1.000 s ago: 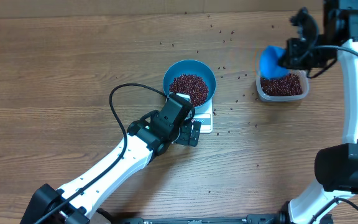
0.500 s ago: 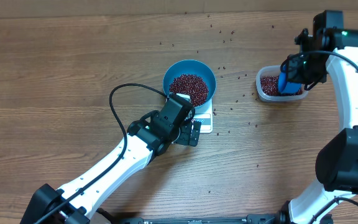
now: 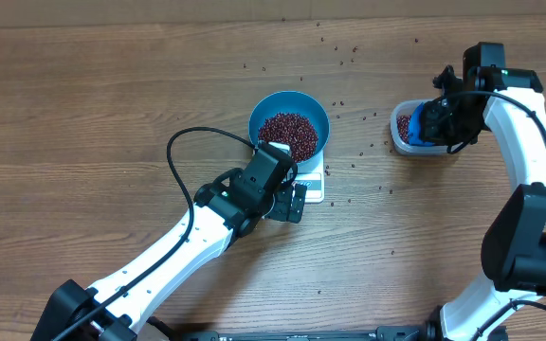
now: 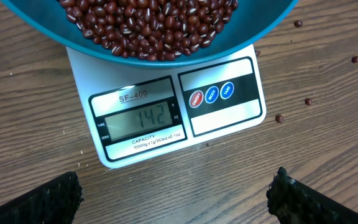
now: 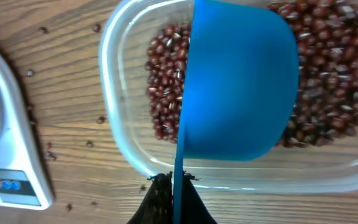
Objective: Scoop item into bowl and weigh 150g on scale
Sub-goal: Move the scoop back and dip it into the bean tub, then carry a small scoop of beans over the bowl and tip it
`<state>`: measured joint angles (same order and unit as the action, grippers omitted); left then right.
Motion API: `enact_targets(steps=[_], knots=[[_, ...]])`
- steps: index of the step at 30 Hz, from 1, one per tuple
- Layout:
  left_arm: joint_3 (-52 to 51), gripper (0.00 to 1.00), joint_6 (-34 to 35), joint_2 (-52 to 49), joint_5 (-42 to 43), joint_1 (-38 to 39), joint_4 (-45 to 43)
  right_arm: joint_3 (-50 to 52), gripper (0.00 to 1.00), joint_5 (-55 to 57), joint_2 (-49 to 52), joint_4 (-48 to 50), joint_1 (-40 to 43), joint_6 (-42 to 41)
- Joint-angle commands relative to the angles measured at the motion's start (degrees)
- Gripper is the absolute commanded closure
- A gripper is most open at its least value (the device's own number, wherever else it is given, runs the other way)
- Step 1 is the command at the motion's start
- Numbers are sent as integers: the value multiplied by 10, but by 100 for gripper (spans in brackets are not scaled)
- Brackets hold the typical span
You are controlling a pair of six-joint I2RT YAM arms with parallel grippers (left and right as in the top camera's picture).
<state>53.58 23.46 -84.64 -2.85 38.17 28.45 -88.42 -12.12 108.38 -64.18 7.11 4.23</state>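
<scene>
Beans (image 3: 288,133) heaped in the bowl (image 3: 317,108), the bowl sitting on the scale (image 3: 313,186), dead centre of the table (image 3: 112,95): that is the overhead's story. The left gripper (image 3: 294,201) hangs just in front of the scale's panel, touching nothing. Out on the right, the right gripper (image 3: 436,121) is down at the tub (image 3: 398,140) with the blue scoop (image 3: 413,129).

The left wrist camera gives what the overhead cannot. The display (image 4: 140,118) reads 142, and three round buttons (image 4: 211,95) sit beside it, one red and two blue. The dark fingertips (image 4: 55,199) sit in the bottom corners, spread wide, with bare wood between them. The bowl's edge overhangs the back of the scale.

The right wrist camera goes in close. The jaws are pressed together on the scoop's thin handle at the bottom of the frame. The cup covers the middle of the tub, with more beans showing on either side of it. I cannot tell whether the cup touches them. A corner of the scale peeks in at the left edge.

The surface is brown wood grain in long boards. Stray beans (image 3: 339,57) are scattered between bowl and tub and out toward the far edge. A black cable (image 3: 183,161) loops off the left arm. Beyond the far edge is a pale strip, and nothing more of the room shows.
</scene>
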Motion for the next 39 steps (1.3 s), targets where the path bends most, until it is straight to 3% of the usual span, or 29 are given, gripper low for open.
enact_targets(steps=[1,6,13,22,31,36,39], knots=[[-3,1,-5,0,-3,1,-2,-10,96,-71,-10,-2,13,-4],[-3,1,-5,0,-3,1,-2,-16,96,-158,-10,-13,61,-4],[-3,1,-5,0,-3,1,-2,-16,96,-180,-10,-47,136,-3],[-3,1,-5,0,-3,1,-2,-18,96,-366,-10,-85,214,71],[-3,1,-5,0,-3,1,-2,-107,96,-447,-10,-236,226,245],[-3,0,-5,0,-3,1,-2,-177,96,-452,-10,-324,184,366],[-3,0,-5,0,-3,1,-2,-205,96,-450,-10,-329,151,378]])
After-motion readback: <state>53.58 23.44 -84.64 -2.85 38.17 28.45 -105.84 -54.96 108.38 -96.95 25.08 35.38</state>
